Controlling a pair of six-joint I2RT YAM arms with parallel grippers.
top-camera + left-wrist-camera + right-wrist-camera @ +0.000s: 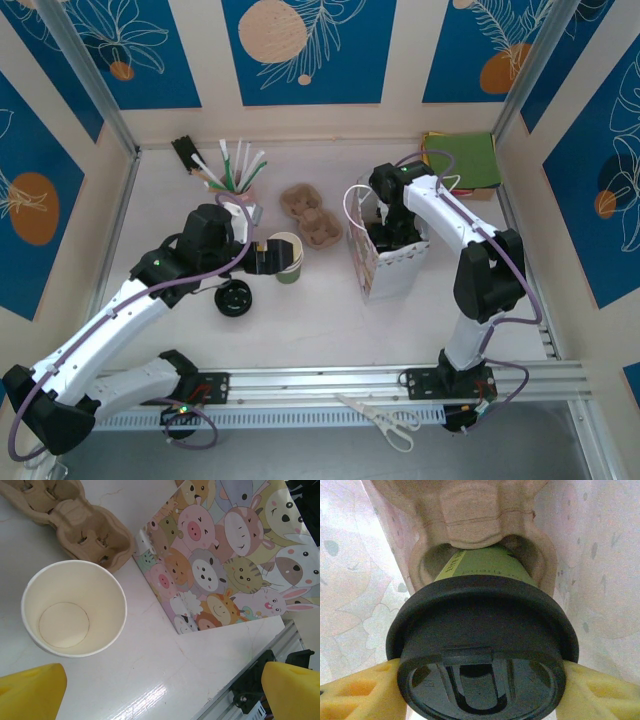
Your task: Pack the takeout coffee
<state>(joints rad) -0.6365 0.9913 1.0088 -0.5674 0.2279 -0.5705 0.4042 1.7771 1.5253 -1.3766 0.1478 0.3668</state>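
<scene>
Okay: coffee sitting in the bag, right gripper clamping its lid

You are looking down the right wrist view at the takeout coffee (485,565). It is sitting inside the printed bag (395,268), with its green body dropping into a pocket of the pulp carrier (470,520). The right gripper (482,692) is clamping the black lid (480,630) by its rim, one yellow finger on each side.

I am judging the cup to be light, thin-walled paper that is going to dent under a hard squeeze. The plastic lid is looking stiffer but slick, and it may be popping off if you are lifting by it alone, so taking the body just under the lid is looking safer.

The bag walls are standing close on both sides, so room in there is running tight. The left gripper (262,258) is hanging wide open and empty, just beside a lidless cup (75,607) on the smooth, hard white table (320,335).
</scene>
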